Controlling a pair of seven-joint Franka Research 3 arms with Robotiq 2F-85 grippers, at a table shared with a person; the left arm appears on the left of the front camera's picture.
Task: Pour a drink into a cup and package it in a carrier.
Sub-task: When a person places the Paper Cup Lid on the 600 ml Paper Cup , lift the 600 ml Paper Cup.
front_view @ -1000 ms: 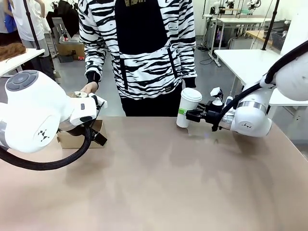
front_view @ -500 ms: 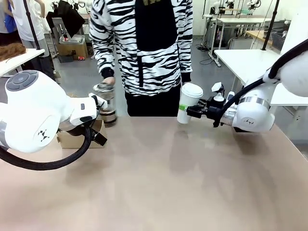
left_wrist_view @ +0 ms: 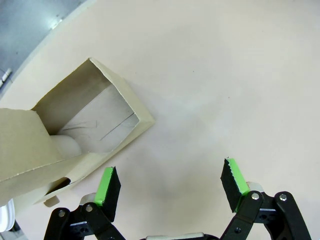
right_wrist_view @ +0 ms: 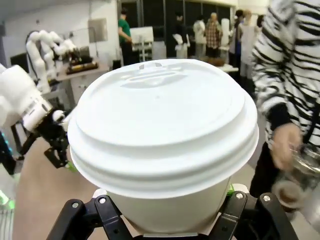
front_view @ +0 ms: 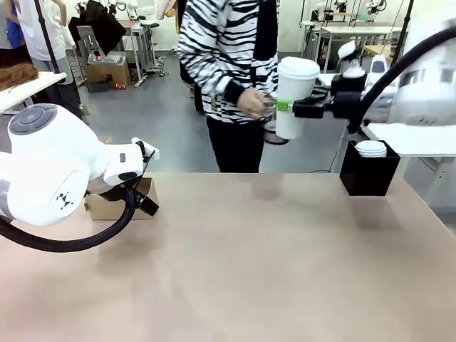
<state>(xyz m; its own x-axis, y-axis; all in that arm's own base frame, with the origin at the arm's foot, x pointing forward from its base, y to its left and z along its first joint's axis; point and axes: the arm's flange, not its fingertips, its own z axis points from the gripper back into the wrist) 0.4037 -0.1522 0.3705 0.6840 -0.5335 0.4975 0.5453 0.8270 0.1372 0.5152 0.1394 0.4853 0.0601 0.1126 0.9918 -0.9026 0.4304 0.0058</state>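
Gripped lidded cup (front_view: 295, 96) in right end effector (front_view: 291, 107), clamped on its sides, upright, high above far edge of tabletop (front_view: 249, 271), near person's hand (front_view: 251, 104) with blurred glass jug (right_wrist_view: 292, 187). Hovered with left end effector (left_wrist_view: 170, 175) spread apart, empty, just beside carrier (left_wrist_view: 120, 95). Judged pouring step over, as lid on. Needed next: steady upright cup, then transfer to carrier slot.

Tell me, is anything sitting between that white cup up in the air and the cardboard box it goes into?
Nothing rests on the table between them. The cup is held high in the right hand; the carrier sits at the far left. The left hand, open, hangs close beside the carrier and could crowd it.
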